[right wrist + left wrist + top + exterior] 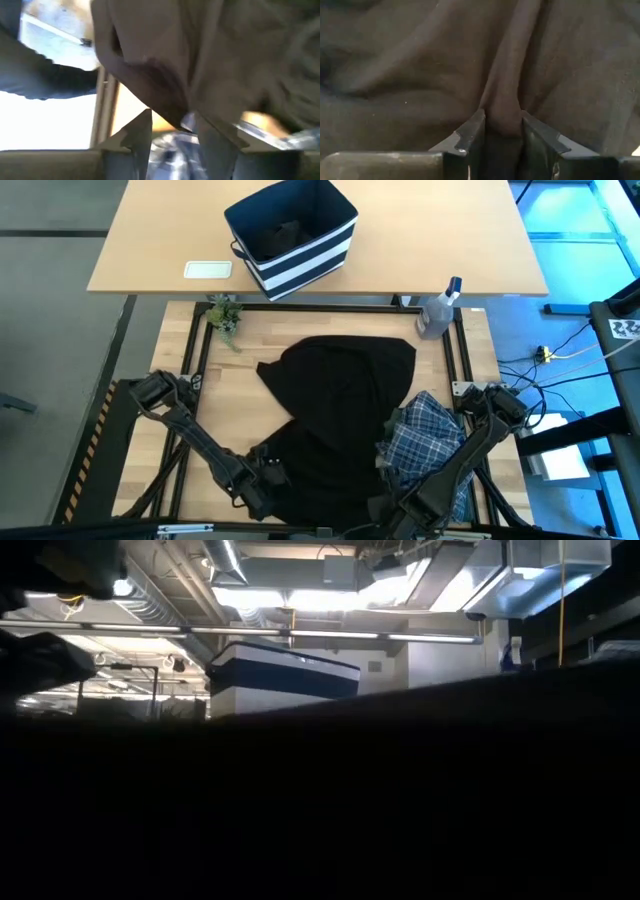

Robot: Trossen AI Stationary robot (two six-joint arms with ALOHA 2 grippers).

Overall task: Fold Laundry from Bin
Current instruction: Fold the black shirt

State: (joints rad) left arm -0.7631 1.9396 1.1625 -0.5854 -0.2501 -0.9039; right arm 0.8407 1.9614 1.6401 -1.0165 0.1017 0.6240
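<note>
Left gripper [502, 130] pinches a ridge of the black garment [335, 415] at its near edge; the right gripper [172, 130] stands parted around a cloth fold beside the plaid shirt [430, 445]. The garment runs away from both toward the far bin [292, 235]

A clear spray bottle [437, 313], a small green plant sprig [225, 315] and a white card [208, 269] lie well apart.
</note>
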